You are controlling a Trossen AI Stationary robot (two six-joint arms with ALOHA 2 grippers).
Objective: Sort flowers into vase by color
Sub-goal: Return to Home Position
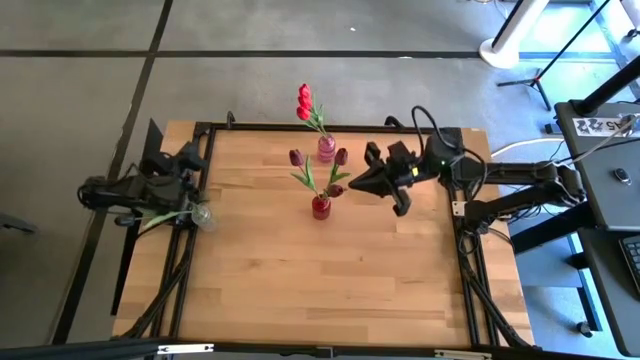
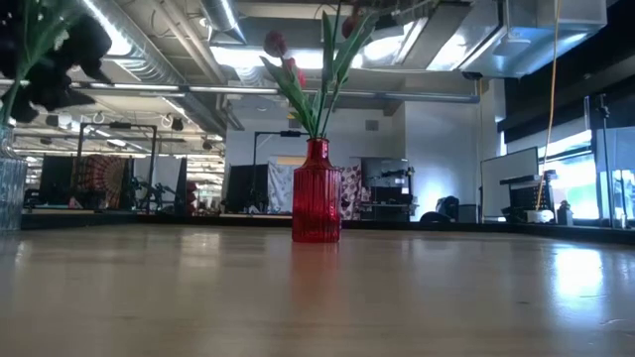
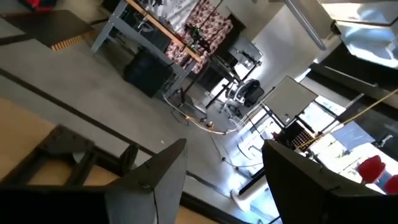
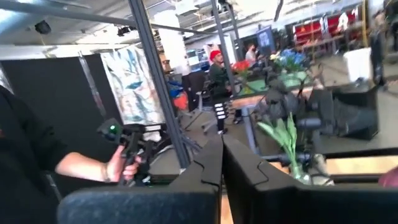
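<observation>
Seen from overhead, a wooden table (image 1: 260, 290) holds a ribbed red glass vase (image 1: 320, 207) of dark maroon tulips (image 1: 296, 157) at its centre. Just behind it stands a pink vase (image 1: 326, 150) of bright red tulips (image 1: 304, 101). My right gripper (image 1: 356, 183), fingers pressed together on nothing, hangs just beside a maroon head. My left gripper (image 3: 224, 155), fingers apart, is moving at the left edge near a clear glass vase (image 1: 203, 215). To go home cleanly, I'd draw the right arm straight back from the leaves before folding it.
</observation>
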